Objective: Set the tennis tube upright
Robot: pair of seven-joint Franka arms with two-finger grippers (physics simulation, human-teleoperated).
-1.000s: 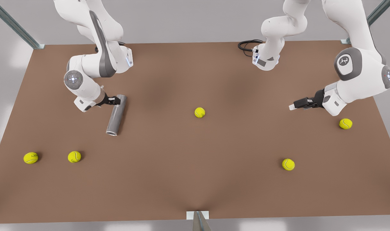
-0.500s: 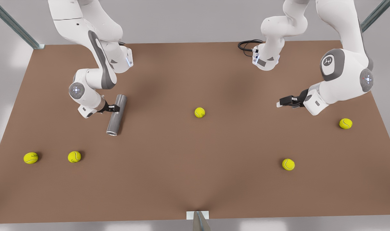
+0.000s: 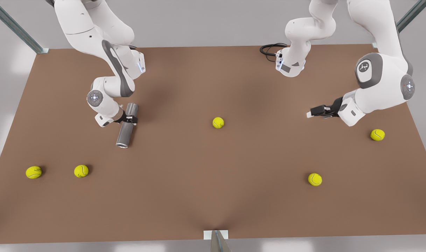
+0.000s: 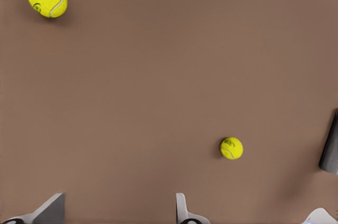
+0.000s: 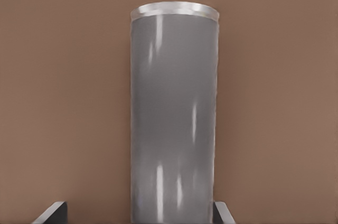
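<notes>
The tennis tube [image 3: 126, 126] lies flat on the brown tabletop [image 3: 213, 196], toward the front view's left, well apart from every tennis ball [image 3: 218, 122] scattered about. Its long axis runs nearly from the far edge toward the near edge, leaning slightly to the front view's left as it comes nearer; the silvery rim [image 3: 121, 145] is at the near end and the plain dark end at the far end. The right pincer [image 3: 130, 119] straddles the tube at its far half, fingers spread to either side of the body with the wall sitting between them; in the right wrist view the tube [image 5: 174, 113] runs straight away from the fingers [image 5: 52, 212], which look not yet pressed onto it. The tube looks like a stiff, light, hollow cylinder with a glossy skin, so it will probably roll if nudged and may slip or swing in a pinch across its round wall. A hold across the width, about where the pincer is, seems sensible for tipping it up. The left pincer [image 3: 317, 112] waits over bare tabletop on the front view's right, fingers [image 4: 181, 208] spread and holding nothing
</notes>
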